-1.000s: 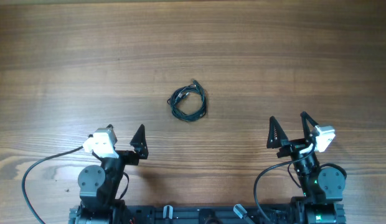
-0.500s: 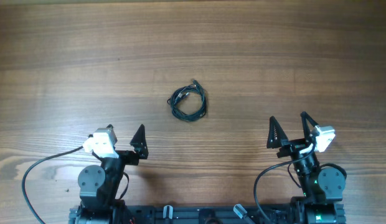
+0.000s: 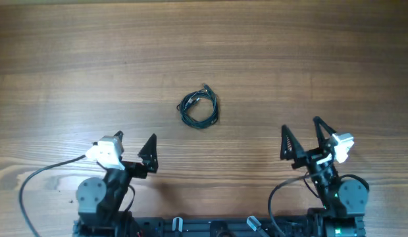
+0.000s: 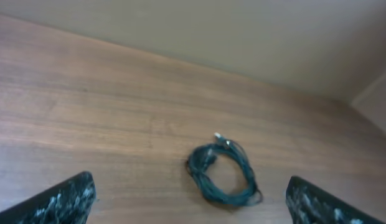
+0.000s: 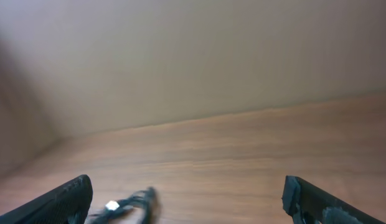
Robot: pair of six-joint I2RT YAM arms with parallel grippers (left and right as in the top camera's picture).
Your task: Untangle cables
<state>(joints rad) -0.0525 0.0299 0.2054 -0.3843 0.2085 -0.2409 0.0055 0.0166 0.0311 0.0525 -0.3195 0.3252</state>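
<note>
Both my arms have shifted a little since a second ago. My right pincer [image 3: 303,137] has edged slightly toward the middle and forward, and my left arm has swung a touch outward at its base. The cable bundle [image 3: 199,108] has not stirred. It lies loose on the wooden table [image 3: 72,66], ahead of me and between my two pincers, well apart from both. It is a dark green coil wound on itself, nearly round, so I can barely give it a long axis; from overhead it looks stretched slightly on a diagonal. One end with a small pale connector [image 3: 205,87] pokes out of the coil's far side and points away from me. My left pincer [image 3: 133,141] is spread wide and holds nothing. In its wrist view the fingers [image 4: 59,200] frame the lower corners, with the coil on the table between and beyond them. My right pincer is spread just as wide and also holds nothing. Its wrist camera is aimed higher, catching only a blurred edge of the coil at the lower left. Both arms sit folded low near my edge of the table, fingers aimed forward.
</note>
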